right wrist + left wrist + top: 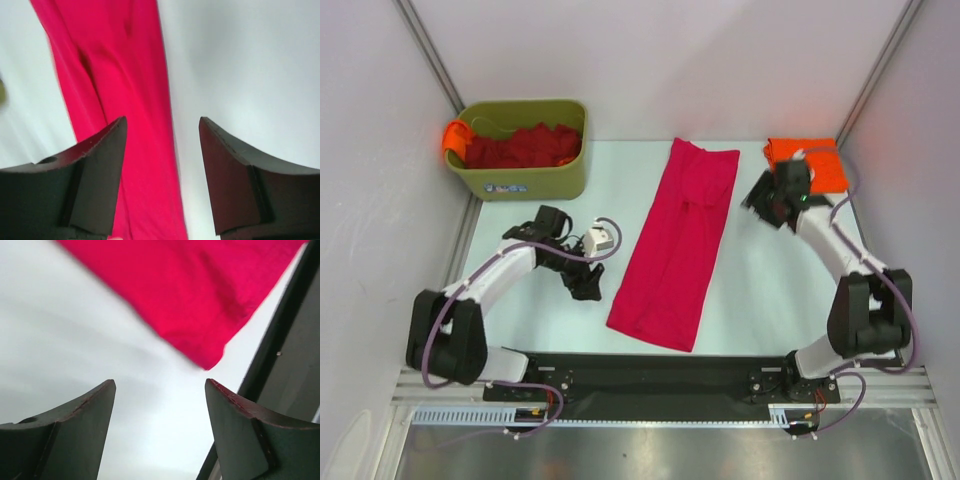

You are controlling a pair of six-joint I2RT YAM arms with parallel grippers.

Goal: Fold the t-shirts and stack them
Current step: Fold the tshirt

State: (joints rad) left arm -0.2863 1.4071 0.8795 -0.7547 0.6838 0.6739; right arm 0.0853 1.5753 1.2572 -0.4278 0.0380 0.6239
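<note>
A crimson-pink t-shirt (pixel 675 245) lies folded into a long strip down the middle of the table. Its near corner shows in the left wrist view (pixel 200 295) and its long edge in the right wrist view (pixel 125 100). A bright orange t-shirt (pixel 810 160) lies folded at the far right. Dark red t-shirts (pixel 525 145) fill the olive-green bin (pixel 525 180). My left gripper (pixel 586 286) is open and empty, left of the strip's near end. My right gripper (pixel 752 206) is open and empty, right of the strip's far end.
An orange cloth (pixel 453 135) hangs over the bin's left rim. A black rail (pixel 660 375) runs along the near table edge and shows in the left wrist view (pixel 280 340). Side walls stand close on both sides.
</note>
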